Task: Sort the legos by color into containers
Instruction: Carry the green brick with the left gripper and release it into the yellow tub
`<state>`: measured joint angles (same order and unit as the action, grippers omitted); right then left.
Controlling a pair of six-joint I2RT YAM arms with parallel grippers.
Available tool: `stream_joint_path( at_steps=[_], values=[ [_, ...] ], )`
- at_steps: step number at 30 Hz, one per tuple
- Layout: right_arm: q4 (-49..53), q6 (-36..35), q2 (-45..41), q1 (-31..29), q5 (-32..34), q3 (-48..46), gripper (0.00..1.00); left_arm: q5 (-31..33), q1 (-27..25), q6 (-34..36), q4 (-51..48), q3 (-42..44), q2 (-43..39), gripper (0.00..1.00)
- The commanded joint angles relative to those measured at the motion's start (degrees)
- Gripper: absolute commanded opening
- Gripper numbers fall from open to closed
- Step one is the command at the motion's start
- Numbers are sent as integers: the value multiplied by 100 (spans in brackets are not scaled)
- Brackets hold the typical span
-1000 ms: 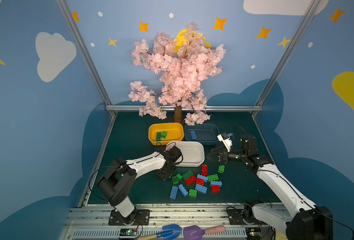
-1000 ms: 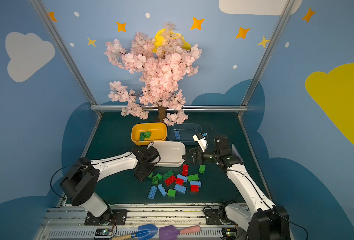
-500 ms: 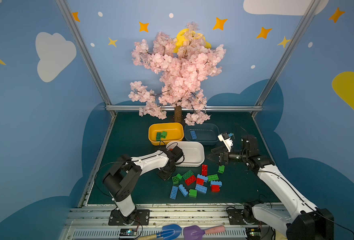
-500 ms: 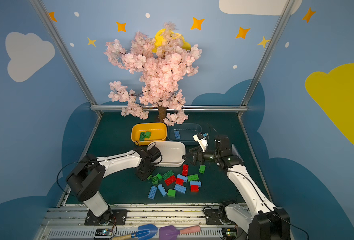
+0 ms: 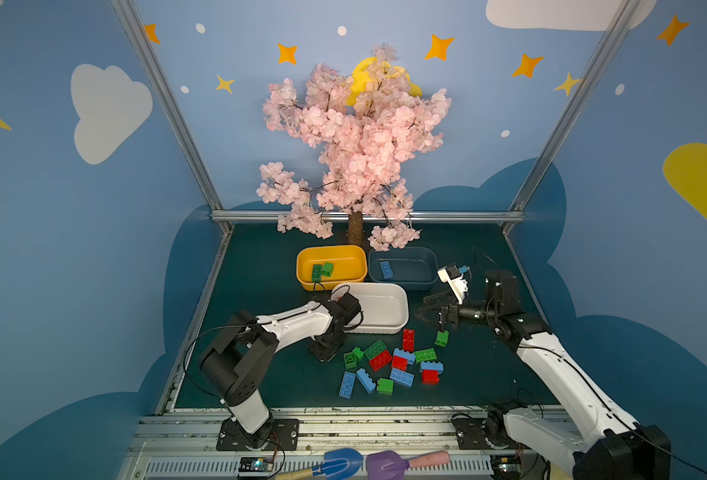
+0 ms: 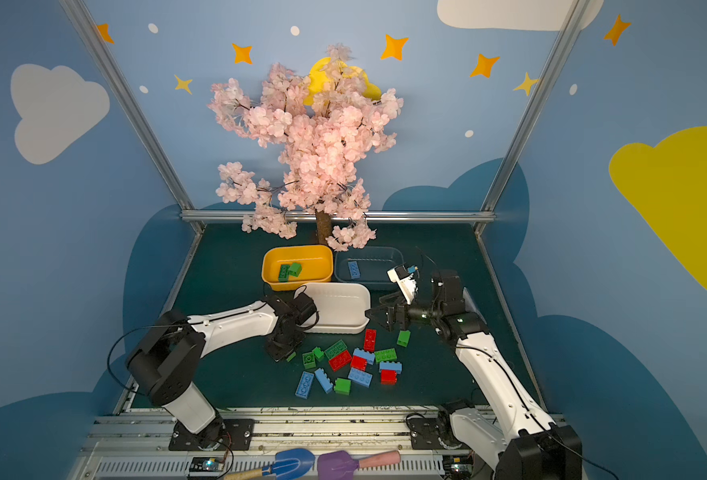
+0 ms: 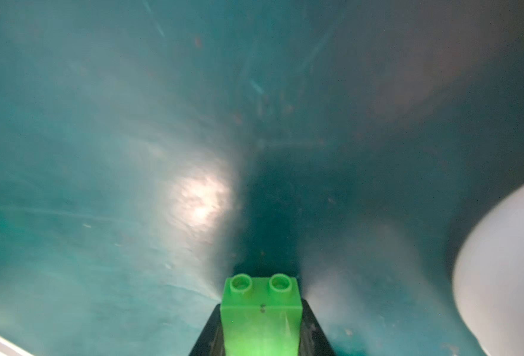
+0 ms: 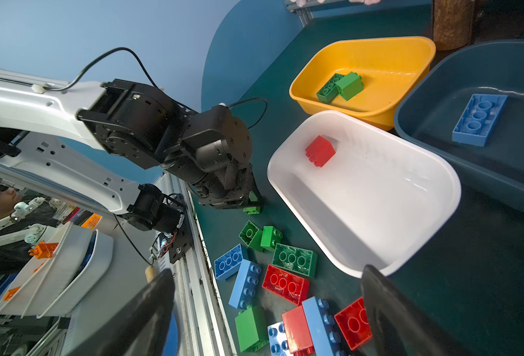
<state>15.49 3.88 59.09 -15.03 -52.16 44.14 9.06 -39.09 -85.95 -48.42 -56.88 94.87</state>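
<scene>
Two round studs top the green brick [image 7: 261,311] in the left pincer [image 8: 252,202].

Both top views look from high above the front rail [image 5: 364,419], down and toward the back wall [image 5: 235,137]. They take in the whole tabletop [image 5: 260,274], the left arm [image 5: 293,324] and the right arm [image 5: 551,361], and overlap almost wholly, with a slight sideways offset.

The left wrist camera sits very close to the tabletop, facing along the left gripper [image 7: 262,308] past the green brick [image 7: 260,323] between its jaws. A curve of the white tub [image 7: 507,271] shows at the edge.

The right wrist camera looks from higher, between the wide-apart jaws of the right gripper [image 8: 266,271]. It faces across the loose bricks [image 8: 285,285] to the left arm, white tub, yellow tub [image 8: 402,58] and dark blue tub [image 8: 454,77], all shared with the top views.
</scene>
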Motion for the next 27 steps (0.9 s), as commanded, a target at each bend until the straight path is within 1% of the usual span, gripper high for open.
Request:
stream_joint_path(
  at_steps=[1,7,8,10,13,15,17,20,25,27],
  values=[
    [-2,58,-82,26,35,-19,93,175,157,915,-482,-167,-463,26],
    [-235,217,-17,37,6,-27,93,315,545,2629,-950,-843,-1047,25],
    [-272,240,3,37,-10,-30,93,312,632,2912,-923,-944,-1110,26],
    [-333,271,35,34,-31,-20,93,351,821,3708,-748,-1193,-1196,26],
    [-366,280,58,36,-49,18,93,334,1115,4589,-303,-1583,-1119,26],
    [-370,271,74,36,-45,49,93,232,1281,5016,-80,-1936,-856,26],
    [-369,279,91,31,-48,78,93,235,1449,5413,-28,-2422,-399,27],
    [-380,281,100,38,-50,86,93,86,1641,5787,62,-3092,280,27],
    [-379,263,100,38,0,82,93,-309,1711,6307,175,-4277,1488,27],
    [-371,246,105,39,4,85,93,-235,1716,6378,101,-4750,1950,26]
  ],
)
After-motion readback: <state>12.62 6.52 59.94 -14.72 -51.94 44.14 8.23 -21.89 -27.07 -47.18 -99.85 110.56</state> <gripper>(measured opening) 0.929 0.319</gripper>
